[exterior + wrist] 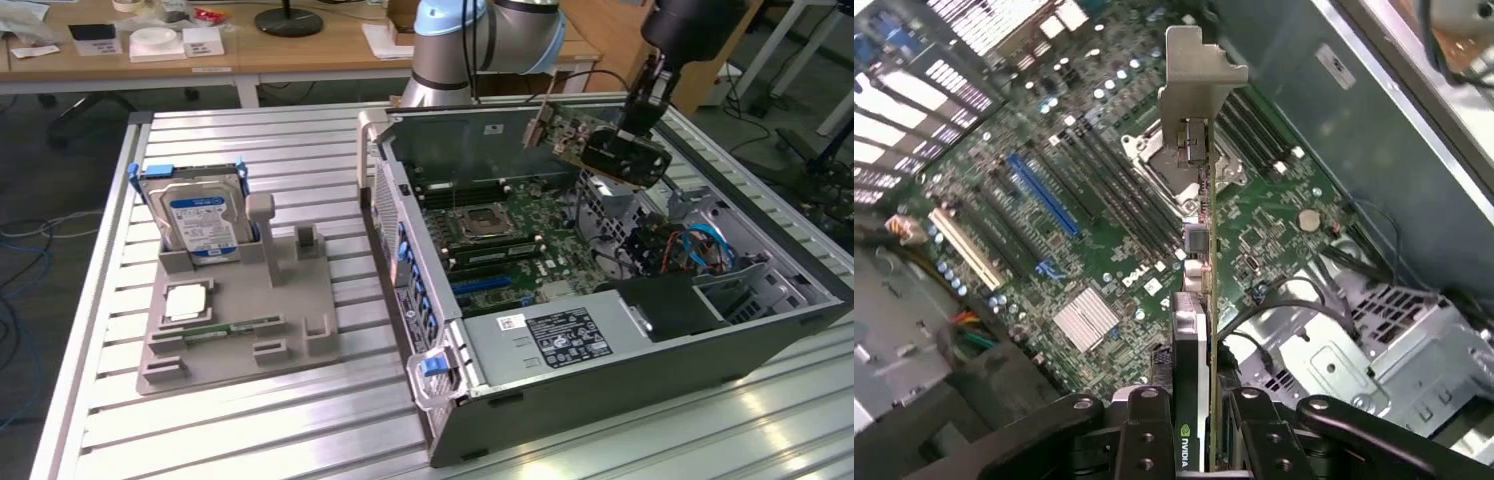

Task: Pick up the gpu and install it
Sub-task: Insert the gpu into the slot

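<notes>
The gpu (587,140) is a dark card with a black cooler block and a silver bracket. It hangs tilted in the air over the open computer case (641,360), above the motherboard (501,235). My gripper (639,124) is shut on its cooler end from above. In the wrist view the gpu (1192,310) runs edge-on away from my gripper (1199,435), one finger on each face. Its silver bracket (1199,80) is at the far end, over the motherboard (1094,210) near the processor socket. The card is clear of the board's slots.
A blue slot (1042,195) and a cream slot (966,248) lie on the motherboard beside a silver heatsink (1086,318). On the exterior view's left, a grey holder (240,340) carries a blue-labelled hard drive (200,215) and a RAM stick (220,328). A drive cage (1374,350) and cables stand inside the case.
</notes>
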Tool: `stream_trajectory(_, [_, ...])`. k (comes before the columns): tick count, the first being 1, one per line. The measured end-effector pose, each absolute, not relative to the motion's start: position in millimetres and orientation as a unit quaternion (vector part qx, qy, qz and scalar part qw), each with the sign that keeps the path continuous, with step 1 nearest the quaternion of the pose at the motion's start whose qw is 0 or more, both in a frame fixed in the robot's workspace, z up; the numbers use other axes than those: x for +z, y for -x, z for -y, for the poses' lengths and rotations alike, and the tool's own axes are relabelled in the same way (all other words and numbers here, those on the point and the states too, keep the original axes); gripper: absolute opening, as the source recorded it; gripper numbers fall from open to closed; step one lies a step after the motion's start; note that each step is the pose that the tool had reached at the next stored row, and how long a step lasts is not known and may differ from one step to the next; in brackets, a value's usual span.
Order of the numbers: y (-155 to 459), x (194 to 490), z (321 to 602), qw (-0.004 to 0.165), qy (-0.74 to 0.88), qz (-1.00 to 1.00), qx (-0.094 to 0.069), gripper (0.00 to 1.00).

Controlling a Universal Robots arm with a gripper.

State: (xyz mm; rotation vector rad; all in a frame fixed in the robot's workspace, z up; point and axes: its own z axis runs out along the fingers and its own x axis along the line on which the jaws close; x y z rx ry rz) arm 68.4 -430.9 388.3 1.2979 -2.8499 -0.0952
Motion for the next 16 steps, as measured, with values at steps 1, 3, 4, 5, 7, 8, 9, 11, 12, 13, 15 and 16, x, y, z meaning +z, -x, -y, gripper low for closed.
stream_trajectory(1, [-68.3,388.2,430.9,0.005,-0.421,0.906,-0.030,0.26])
stream_trajectory(3, [-68.3,388.2,430.9,0.005,-0.436,0.899,-0.030,0.26])
stream_trajectory(4, [-68.3,388.1,430.9,0.005,-0.443,0.896,-0.030,0.26])
stream_trajectory(5, [-68.2,388.1,430.9,0.006,-0.449,0.893,-0.030,0.26])
stream_trajectory(7, [-68.2,387.9,430.9,0.006,-0.463,0.886,-0.030,0.26])
stream_trajectory(8, [-68.3,387.8,430.9,0.006,-0.471,0.882,-0.030,0.26])
stream_trajectory(9, [-68.3,387.7,430.9,0.007,-0.479,0.877,-0.030,0.26])
stream_trajectory(11, [-68.2,387.5,430.9,0.007,-0.495,0.868,-0.030,0.26])
stream_trajectory(12, [-68.2,387.4,430.9,0.007,-0.503,0.864,-0.030,0.26])
stream_trajectory(13, [-68.2,387.4,430.9,0.008,-0.511,0.859,-0.029,0.26])
stream_trajectory(15, [-68.2,387.2,430.9,0.008,-0.526,0.850,-0.029,0.26])
stream_trajectory(16, [-68.2,387.2,430.9,0.009,-0.533,0.845,-0.029,0.26])
